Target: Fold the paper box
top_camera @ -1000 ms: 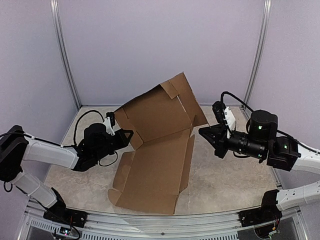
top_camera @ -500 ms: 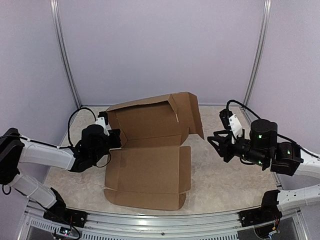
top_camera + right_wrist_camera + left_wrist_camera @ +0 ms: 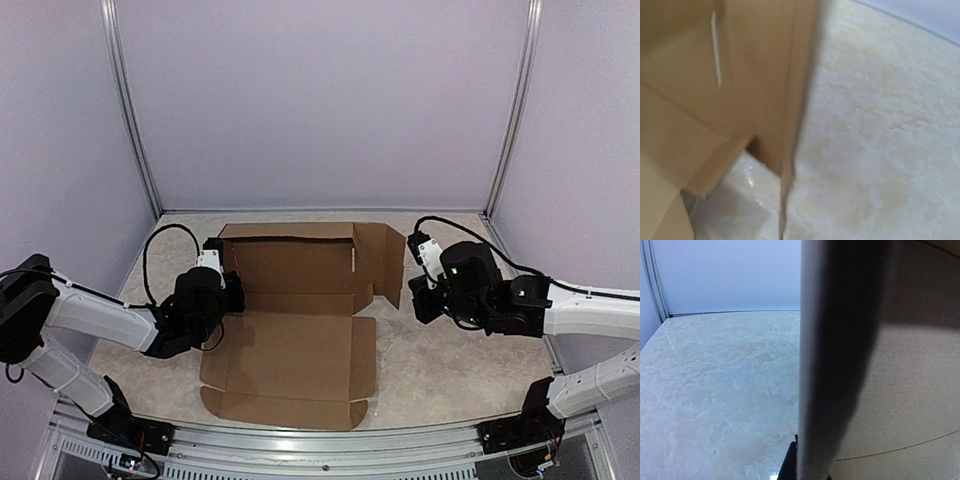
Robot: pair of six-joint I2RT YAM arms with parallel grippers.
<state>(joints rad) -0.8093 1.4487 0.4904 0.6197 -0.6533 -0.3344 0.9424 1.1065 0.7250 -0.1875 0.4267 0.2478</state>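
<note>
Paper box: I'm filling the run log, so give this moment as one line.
paper box: lying open, unfolded | left gripper: shut on its left edge | right gripper: shut at its right edge

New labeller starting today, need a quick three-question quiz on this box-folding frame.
1. True or false: the box is folded shut.
2. The left gripper is at the box's: A) left edge B) near edge C) right flap.
3. Fill in: the right gripper is beside the box's ___ flap.
Key: 1 false, it lies open on the table. 2 A. 3 right.
</note>
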